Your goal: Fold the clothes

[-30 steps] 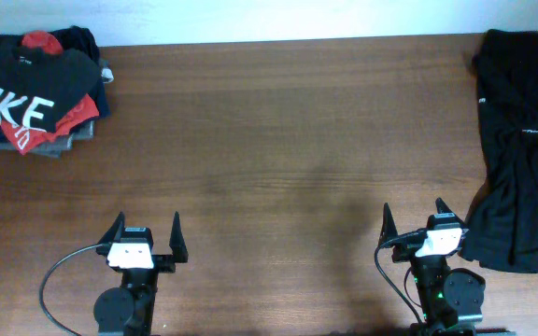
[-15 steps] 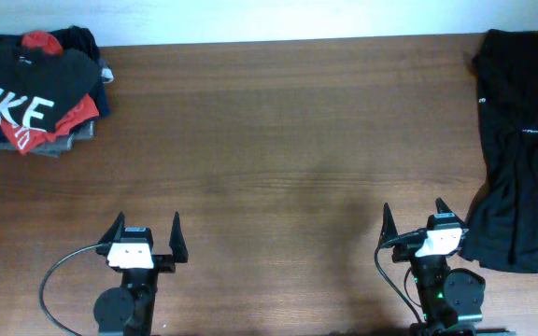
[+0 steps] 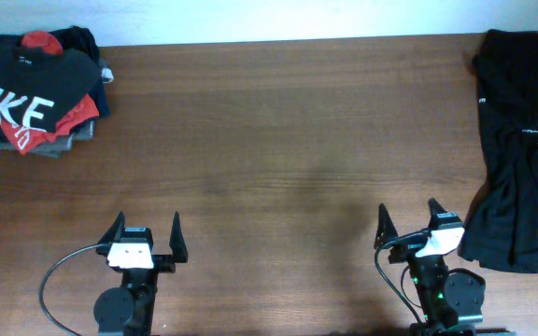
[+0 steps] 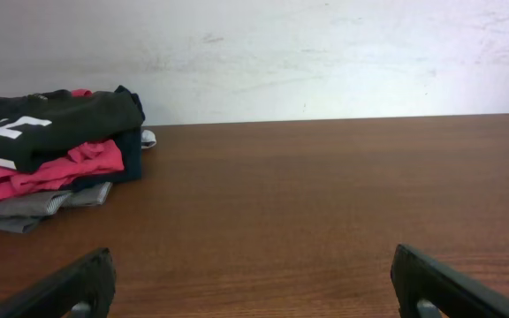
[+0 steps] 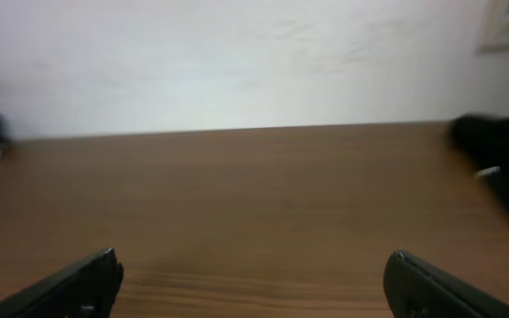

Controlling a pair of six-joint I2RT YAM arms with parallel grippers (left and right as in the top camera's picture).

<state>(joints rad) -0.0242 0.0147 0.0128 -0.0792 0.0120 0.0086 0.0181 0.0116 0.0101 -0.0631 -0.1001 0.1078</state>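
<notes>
Overhead first: black T-shirt (image 3: 521, 149) lies crumpled in a long heap at the 3 o'clock edge of the table (image 3: 278, 121), not yet spread. At 7 o'clock the left claw (image 3: 148, 220) stands wide and empty. At 5 o'clock the right claw (image 3: 407, 209) is wide too, holding nothing, just beside the shirt's lower end. No fold made, so I'd call this the reach-in. Next, that right arm needs to swing toward 3 o'clock and pinch an edge. Left wrist view: stack of folded garments (image 4: 42, 155) at 10 o'clock, layers side-on, no T-shirt. Right wrist view, blurred: dark cloth at 3 o'clock, probably the shirt.
</notes>
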